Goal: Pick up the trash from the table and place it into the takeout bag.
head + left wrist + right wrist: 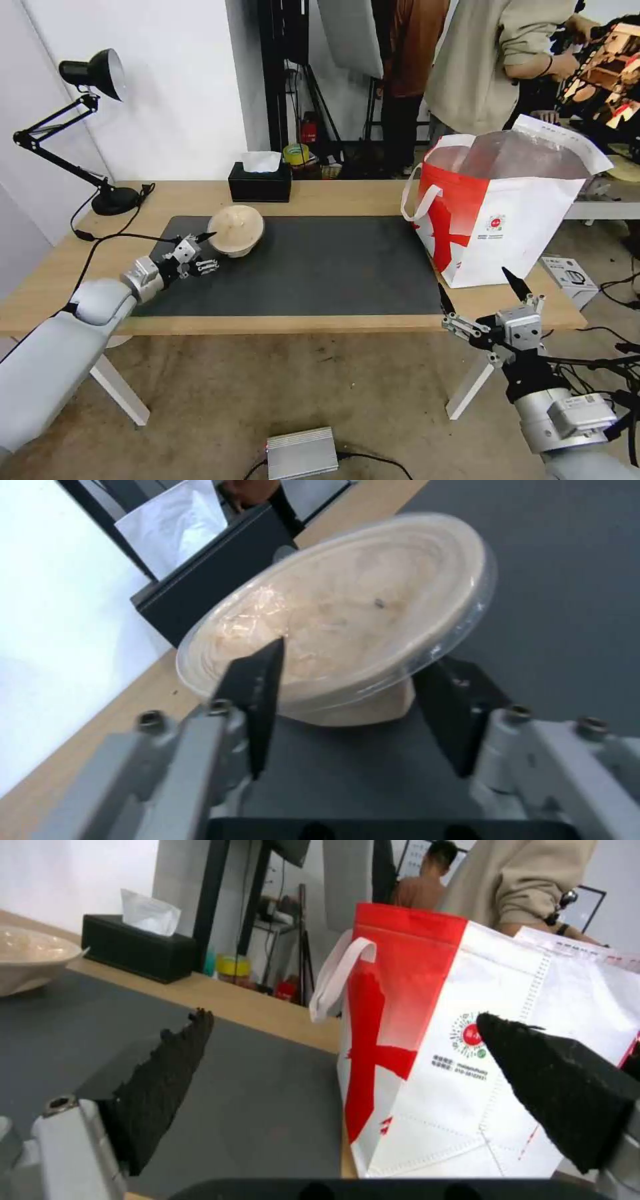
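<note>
Beige-tan bowl (235,230) at left centre of the head frame, sitting on the dark grey mat (320,267) of the table (333,197), just in front of the black tissue box (260,182). Capped with a clear lid, pale scraps inside. Round, so no long axis to line up with — only the rim to straddle.

Left gripper (208,251) immediately beside it, lower left of the bowl, fingers half open. In the left wrist frame, one dark finger (257,695) overlapping the near rim of the bowl (347,615), the other low on the far side of the base; bowl lying dead ahead between them. Actual contact not clear — looks like framing rather than gripping, nothing held.

Takeout bag (497,213) far across at right centre of the head frame, upright on the table's right end, mouth open with silver lining showing. Bowl and bag well apart, the whole mat between them.

Right gripper (481,293) low at lower right of the head frame, off the table's front edge, jaws gaping and empty. In the right wrist frame, the bag (493,1050) straight ahead and close, the bowl (30,962) distant at the left edge.

Judgement: left arm by far the nearer to the bowl; closing on it looks like the step in hand.
</note>
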